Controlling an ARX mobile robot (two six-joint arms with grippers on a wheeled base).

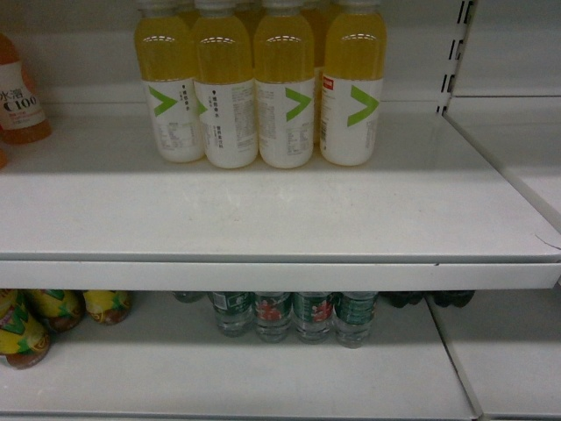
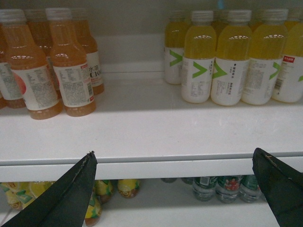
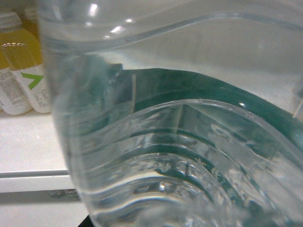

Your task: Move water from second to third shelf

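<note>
A clear ribbed water bottle [image 3: 180, 142] with a green label fills the right wrist view. It hangs in front of the white shelf edge [image 3: 33, 179], held in my right gripper, whose fingers are hidden behind it. More green-labelled water bottles [image 1: 273, 316] stand in a row on the lower shelf [image 1: 263, 377], also seen as water bottles [image 2: 228, 187] in the left wrist view. My left gripper [image 2: 173, 156] is open and holds nothing, level with the front lip of the upper shelf [image 2: 156, 127]. Neither gripper shows in the head view.
Yellow drink bottles [image 1: 259, 88] with green V labels stand at the back of the upper shelf [image 1: 280, 219]. Orange drink bottles [image 2: 47, 71] stand to their left. Yellow-wrapped bottles [image 1: 53, 316] lie at the lower left. A slotted upright [image 1: 456, 53] divides the bay on the right.
</note>
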